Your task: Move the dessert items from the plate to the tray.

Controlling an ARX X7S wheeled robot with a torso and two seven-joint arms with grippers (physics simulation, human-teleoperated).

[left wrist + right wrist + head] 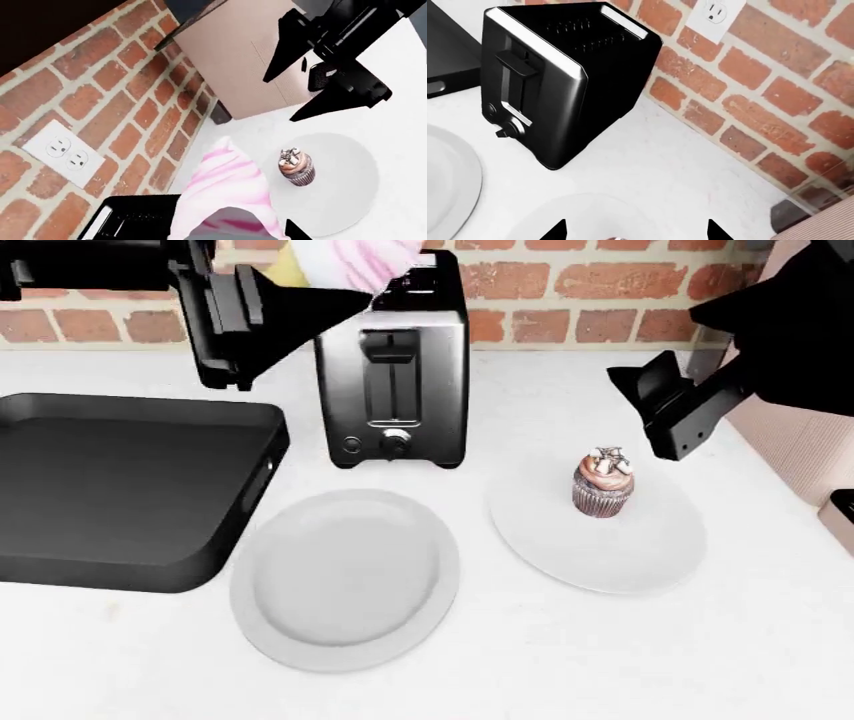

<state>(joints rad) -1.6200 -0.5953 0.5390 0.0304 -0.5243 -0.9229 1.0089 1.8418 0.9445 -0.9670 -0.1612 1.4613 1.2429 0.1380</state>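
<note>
One ice cream (358, 260) between left fingers (287, 305) | cupcake (602, 483) on plate (627, 550)

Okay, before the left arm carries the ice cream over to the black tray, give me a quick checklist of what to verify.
1. Pink-and-white swirled ice cream in its yellow cone held by the left gripper: ok, it is lifted off the counter, level with the top of the black toaster.
2. Grip security: cannot tell, the contact is partly hidden.
3. Large black rectangular tray free to receive it: ok, nothing lies in the visible part.
4. Path to the tray: ok, the tray sits just below and left of the gripper.
5. Right gripper out of the way: ok, open above the round white plate holding the chocolate cupcake.
</note>
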